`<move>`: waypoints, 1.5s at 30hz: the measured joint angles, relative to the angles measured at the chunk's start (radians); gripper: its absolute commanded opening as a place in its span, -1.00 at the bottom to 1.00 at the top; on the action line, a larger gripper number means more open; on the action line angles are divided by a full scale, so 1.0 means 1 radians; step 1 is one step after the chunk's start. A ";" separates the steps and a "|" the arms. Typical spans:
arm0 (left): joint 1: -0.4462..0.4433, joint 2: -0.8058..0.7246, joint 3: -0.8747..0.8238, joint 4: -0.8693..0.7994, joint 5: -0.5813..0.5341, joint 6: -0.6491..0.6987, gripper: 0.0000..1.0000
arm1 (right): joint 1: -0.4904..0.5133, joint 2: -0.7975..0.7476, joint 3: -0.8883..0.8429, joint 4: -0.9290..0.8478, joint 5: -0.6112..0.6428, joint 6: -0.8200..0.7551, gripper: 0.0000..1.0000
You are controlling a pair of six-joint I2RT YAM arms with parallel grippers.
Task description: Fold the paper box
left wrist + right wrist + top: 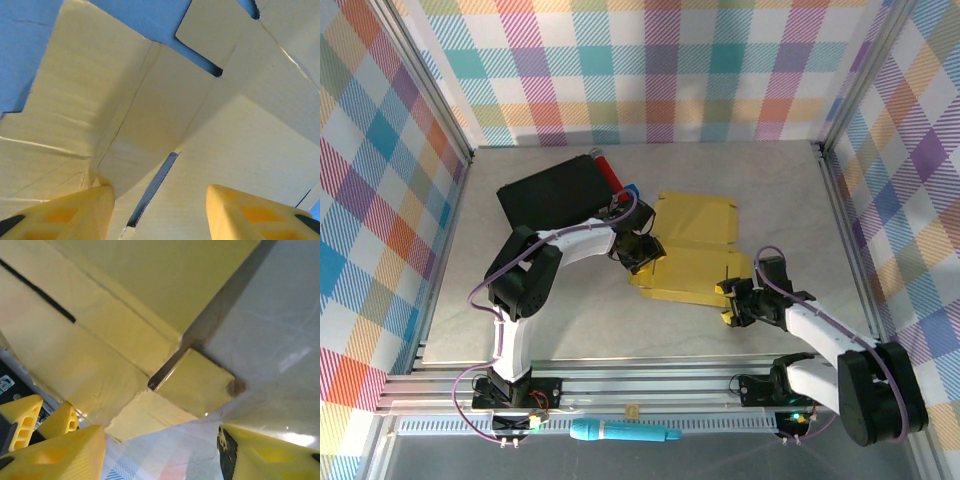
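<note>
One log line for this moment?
paper box: unassembled | left tool: half open, left edge | right tool: open, near corner

Likely a lab: plaid-walled enclosure [660, 70]

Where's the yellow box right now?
In the top view, the paper box lies mid-table, right of the black case, between the left pincer and the right pincer.

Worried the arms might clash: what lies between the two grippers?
The paper box: in the top external view its yellow panel spans the stretch from the left gripper to the right gripper.
</note>
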 measured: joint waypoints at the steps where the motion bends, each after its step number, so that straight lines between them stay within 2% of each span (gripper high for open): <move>1: 0.000 0.000 0.000 0.000 0.000 0.000 0.04 | 0.000 0.011 0.006 0.000 -0.001 0.003 0.20; 16: -0.001 0.000 0.000 0.000 0.000 -0.003 0.04 | -0.019 0.143 0.097 -0.058 -0.032 -0.014 0.00; 25: -0.001 0.000 0.000 -0.004 0.011 -0.002 0.04 | -0.040 0.211 0.164 0.106 0.045 -0.080 -0.07; 31: -0.002 0.000 0.002 -0.009 0.016 0.001 0.04 | -0.040 0.223 0.167 0.137 0.056 -0.105 -0.14; 36: -0.002 0.000 0.004 -0.013 0.017 0.001 0.04 | -0.042 0.219 0.178 0.118 0.064 -0.120 0.01; 40: -0.003 0.000 0.006 -0.016 0.017 0.003 0.04 | -0.101 0.189 0.198 0.069 0.063 -0.185 0.08; 45: -0.003 0.000 0.012 -0.048 0.014 0.027 0.04 | -0.211 0.312 0.418 -0.059 0.044 -0.385 0.23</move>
